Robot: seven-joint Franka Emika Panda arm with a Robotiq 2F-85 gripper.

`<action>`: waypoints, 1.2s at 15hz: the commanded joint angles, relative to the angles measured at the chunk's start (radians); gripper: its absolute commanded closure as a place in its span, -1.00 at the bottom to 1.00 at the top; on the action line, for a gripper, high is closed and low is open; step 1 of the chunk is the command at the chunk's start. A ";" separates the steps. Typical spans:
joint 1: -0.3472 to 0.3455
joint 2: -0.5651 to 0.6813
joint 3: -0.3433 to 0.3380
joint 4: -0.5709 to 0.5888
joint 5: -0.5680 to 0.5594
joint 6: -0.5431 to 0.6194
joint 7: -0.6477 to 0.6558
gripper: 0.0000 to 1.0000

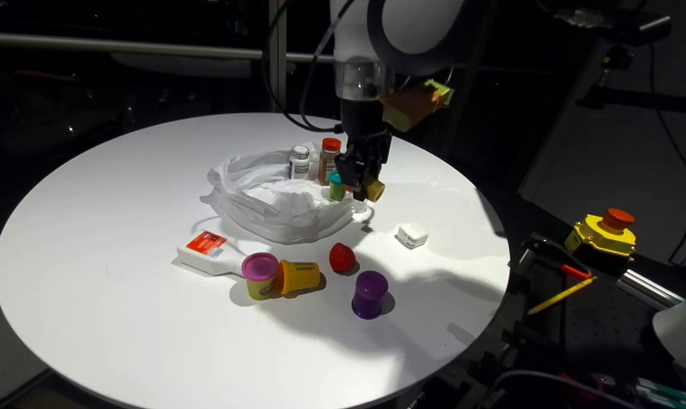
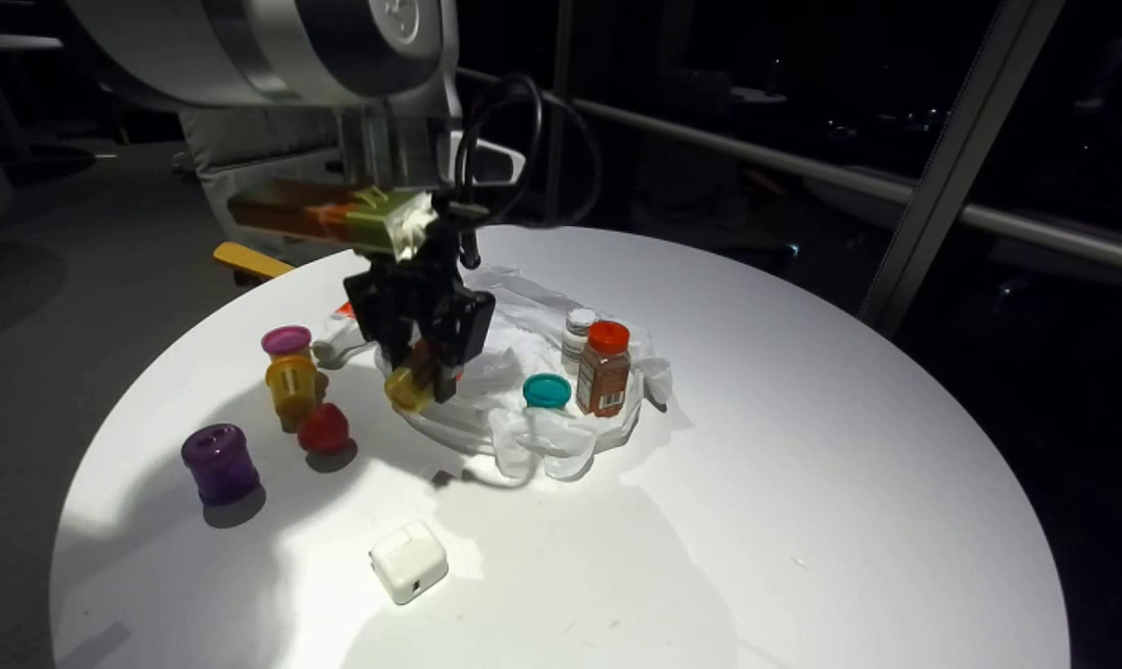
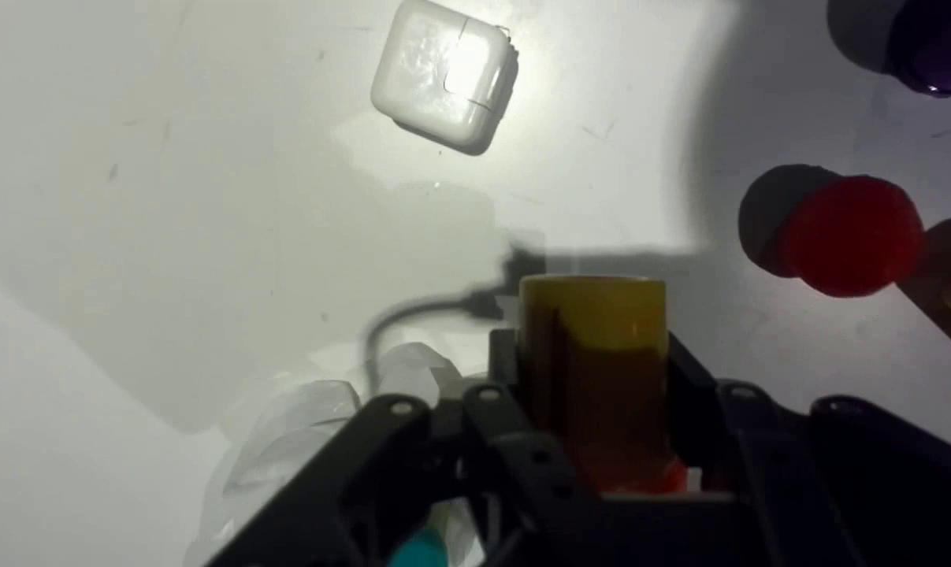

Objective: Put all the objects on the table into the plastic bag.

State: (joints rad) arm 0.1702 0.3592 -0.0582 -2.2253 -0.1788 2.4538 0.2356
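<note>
Currently, the end effector [image 3: 596, 362] is closed on a yellow tub [image 2: 406, 390], a pad against each side; this grip presumably suits the tub's width. The tub is held tilted above the tabletop [image 1: 121, 324], near the edge of the plastic bag [image 1: 286, 224], which lies with its mouth spread upward, apparently to accept items from above. Inside, the red-capped jar [image 2: 604, 372], white-capped bottle [image 1: 299, 165] and teal-lidded tub [image 1: 337, 190] likely weigh it down. Outside, the white block [image 1: 412, 235] sits well apart, which should leave grasp clearance.

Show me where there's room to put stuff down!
In an exterior view, the table is bare between the plastic bag and left edge, and between the purple container and near edge. It's crowded from the white bottle past the yellow tub to the red lump.
</note>
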 commanded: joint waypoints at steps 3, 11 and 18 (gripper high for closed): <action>-0.007 0.097 0.036 0.284 -0.014 -0.198 -0.008 0.62; -0.049 0.413 0.037 0.722 0.072 -0.285 -0.012 0.62; -0.065 0.608 0.055 1.041 0.162 -0.448 -0.011 0.62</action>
State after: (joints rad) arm 0.1089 0.8681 -0.0142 -1.3553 -0.0440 2.0881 0.2319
